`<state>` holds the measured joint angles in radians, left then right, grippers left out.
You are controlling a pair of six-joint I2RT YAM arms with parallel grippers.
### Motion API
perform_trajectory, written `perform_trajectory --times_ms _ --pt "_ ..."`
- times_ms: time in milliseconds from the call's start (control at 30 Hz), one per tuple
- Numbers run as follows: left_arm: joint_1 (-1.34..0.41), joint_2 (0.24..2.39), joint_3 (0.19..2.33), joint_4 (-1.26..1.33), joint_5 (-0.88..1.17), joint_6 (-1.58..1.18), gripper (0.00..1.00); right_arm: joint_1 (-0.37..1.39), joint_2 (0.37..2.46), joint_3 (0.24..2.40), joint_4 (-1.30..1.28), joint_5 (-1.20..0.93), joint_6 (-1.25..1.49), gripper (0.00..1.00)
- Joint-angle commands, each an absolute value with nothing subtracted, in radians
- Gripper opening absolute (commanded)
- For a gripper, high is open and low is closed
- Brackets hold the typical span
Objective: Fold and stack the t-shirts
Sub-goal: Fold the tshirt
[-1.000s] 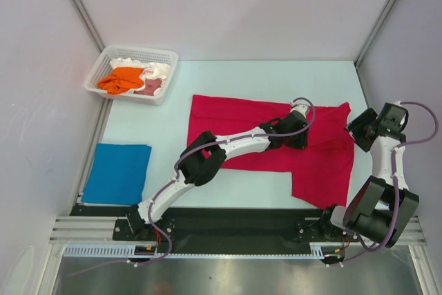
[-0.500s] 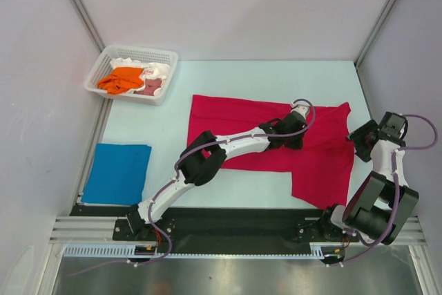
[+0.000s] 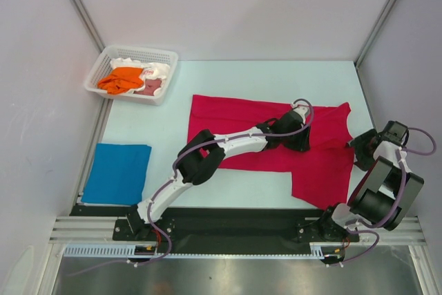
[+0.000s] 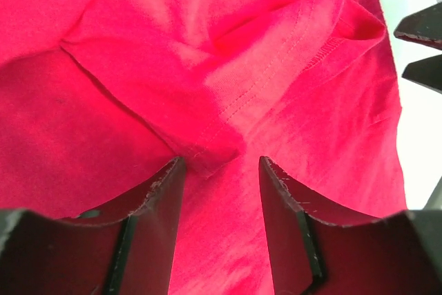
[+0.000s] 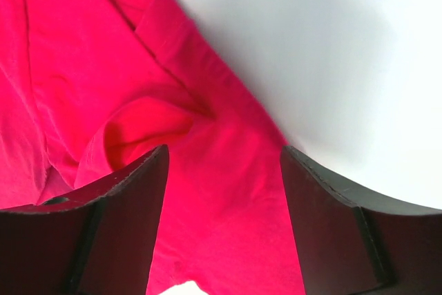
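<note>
The crimson t-shirt (image 3: 228, 115) lies spread mid-tabletop (image 3: 276, 77), long axis left to right, with the left fingers (image 4: 164, 191) parted over a seamed fold (not pinching it), the right fingers (image 5: 141, 184) released wide at its right edge, and the far-left basket (image 3: 138, 50) holding an orange t-shirt (image 3: 121, 79), a white t-shirt (image 3: 157, 69) and a pink t-shirt (image 3: 150, 88).

Plain crimson-red t-shirt (image 4: 207, 67) with tone-on-tone stitching under black fingers (image 4: 155, 226) of left gripper (image 4: 221, 165), pale bluish-white table (image 5: 331, 53) beyond black fingers (image 5: 324, 226) of right gripper (image 5: 224, 153), plain bright blue t-shirt (image 3: 117, 173), orange t-shirt (image 3: 121, 79), dusty-pink t-shirt (image 3: 149, 88), white t-shirt (image 3: 157, 69), white lattice basket (image 3: 141, 51)
</note>
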<state>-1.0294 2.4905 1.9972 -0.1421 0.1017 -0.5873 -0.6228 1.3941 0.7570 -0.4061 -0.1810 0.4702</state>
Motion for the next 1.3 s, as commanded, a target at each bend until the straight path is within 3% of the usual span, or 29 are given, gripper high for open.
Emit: perform_trajectory --times_ms 0,100,300,500,900,1067,1167,1200,1267 --pt "-1.031 2.508 2.029 -0.137 0.149 -0.611 0.53 -0.637 1.405 0.764 -0.353 -0.218 0.483 0.72" --pt "-1.032 2.528 2.049 -0.143 0.143 -0.612 0.51 -0.638 1.413 0.764 -0.347 -0.23 0.48 0.72" --pt "-1.022 2.56 2.089 -0.169 0.11 -0.614 0.34 -0.64 1.394 0.77 -0.345 -0.224 0.469 0.72" --pt "-1.003 2.527 2.088 -0.198 0.083 -0.589 0.0 -0.64 1.397 0.773 -0.35 -0.221 0.463 0.7" --pt "-0.991 2.332 1.824 -0.085 0.058 -0.572 0.0 -0.64 1.362 0.765 -0.362 -0.218 0.459 0.51" --pt "-0.977 2.336 1.799 -0.057 0.123 -0.583 0.02 -0.64 1.379 0.753 -0.359 -0.252 0.465 0.52" --pt "-0.971 2.335 1.796 -0.038 0.152 -0.584 0.13 -0.638 1.391 0.724 -0.339 -0.27 0.459 0.57" --pt "-0.969 2.335 1.795 -0.022 0.164 -0.584 0.23 -0.638 1.394 0.718 -0.334 -0.268 0.457 0.57" --pt "-0.966 2.333 1.787 -0.008 0.187 -0.583 0.31 -0.638 1.404 0.703 -0.321 -0.264 0.45 0.57"
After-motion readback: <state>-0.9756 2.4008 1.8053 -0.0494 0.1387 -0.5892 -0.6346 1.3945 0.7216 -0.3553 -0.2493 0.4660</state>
